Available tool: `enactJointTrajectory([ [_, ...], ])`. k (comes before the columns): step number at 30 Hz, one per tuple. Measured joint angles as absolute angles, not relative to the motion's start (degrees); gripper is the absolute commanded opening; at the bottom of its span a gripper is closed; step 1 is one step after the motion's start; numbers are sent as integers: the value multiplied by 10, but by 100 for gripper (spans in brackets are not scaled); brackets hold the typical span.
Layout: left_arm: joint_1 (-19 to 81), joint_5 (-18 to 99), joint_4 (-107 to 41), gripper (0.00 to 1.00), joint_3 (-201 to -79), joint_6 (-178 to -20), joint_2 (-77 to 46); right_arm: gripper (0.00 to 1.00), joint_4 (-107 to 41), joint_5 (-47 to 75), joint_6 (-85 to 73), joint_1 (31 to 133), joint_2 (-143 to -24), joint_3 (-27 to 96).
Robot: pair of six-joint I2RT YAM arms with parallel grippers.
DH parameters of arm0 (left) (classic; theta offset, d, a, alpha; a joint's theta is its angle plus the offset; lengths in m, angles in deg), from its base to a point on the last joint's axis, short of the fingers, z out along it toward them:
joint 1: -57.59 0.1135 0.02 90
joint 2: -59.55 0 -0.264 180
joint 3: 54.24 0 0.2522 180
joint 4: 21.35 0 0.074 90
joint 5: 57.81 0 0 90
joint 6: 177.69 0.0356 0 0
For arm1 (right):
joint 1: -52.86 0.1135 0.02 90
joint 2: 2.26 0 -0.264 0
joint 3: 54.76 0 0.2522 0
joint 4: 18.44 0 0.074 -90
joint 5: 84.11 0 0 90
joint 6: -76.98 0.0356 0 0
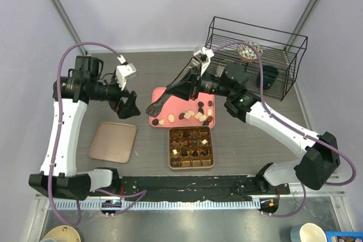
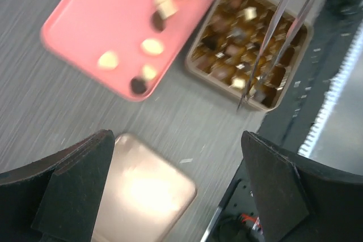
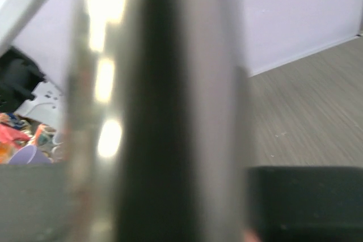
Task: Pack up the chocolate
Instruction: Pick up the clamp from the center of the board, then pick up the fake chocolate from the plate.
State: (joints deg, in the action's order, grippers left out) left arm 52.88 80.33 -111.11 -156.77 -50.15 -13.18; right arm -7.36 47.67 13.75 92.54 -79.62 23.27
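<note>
box: nearest the arm bases, a gold-brown gridded box [image 1: 169, 148] sits on the table, and many of its cells hold dark, brown or cream pieces.
tan tray: a flat tan tray [image 1: 113, 141] lies to the left of the box, well apart from it.
chocolate: loose chocolate [image 1: 198, 115] is scattered on the pink tray [image 2: 91, 15] just behind the box, mostly along the tray's near and right sides.
left gripper: the left gripper [image 1: 126, 107] hangs above the table, left of the pink tray, with its fingers spread wide and nothing between them.
right gripper: the right gripper [image 1: 197, 82] hangs over the tray's far edge, clamped around a long, tweezer-like metal tool [image 1: 164, 99]. the tool's tip reaches toward the tray's left corner. i cannot tell whether the tip carries a piece.
handling: each piece looks light, rigid and smooth, so it would likely slip or scuff. the best hold is probably a gentle pinch across two opposite sides with the tool tips.
wire rack: a black wire rack [image 1: 259, 28] stands at the far right corner, holding a patterned bowl and a dark green cup.
</note>
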Motion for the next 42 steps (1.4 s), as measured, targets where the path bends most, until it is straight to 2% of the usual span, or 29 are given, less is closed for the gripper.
enactJointTrajectory([
  [6,543,610,-1057,100,-1546,-548,-68,31,-157,409,56,931,-801,265],
  [12,563,512,-980,100,-1485,-607,-56,29,-185,263,-38,992,-848,281],
  [17,568,486,-949,100,-1432,-630,-56,30,-138,143,-77,1034,-889,234],
  [25,568,480,-933,100,-1392,-637,-41,40,-42,5,-103,1049,-954,184],
  [33,568,477,-919,100,-1358,-632,-22,52,40,-47,-110,1054,-989,182],
  [42,568,476,-912,100,-1352,-626,-20,53,87,-68,-110,1056,-1037,182],
])
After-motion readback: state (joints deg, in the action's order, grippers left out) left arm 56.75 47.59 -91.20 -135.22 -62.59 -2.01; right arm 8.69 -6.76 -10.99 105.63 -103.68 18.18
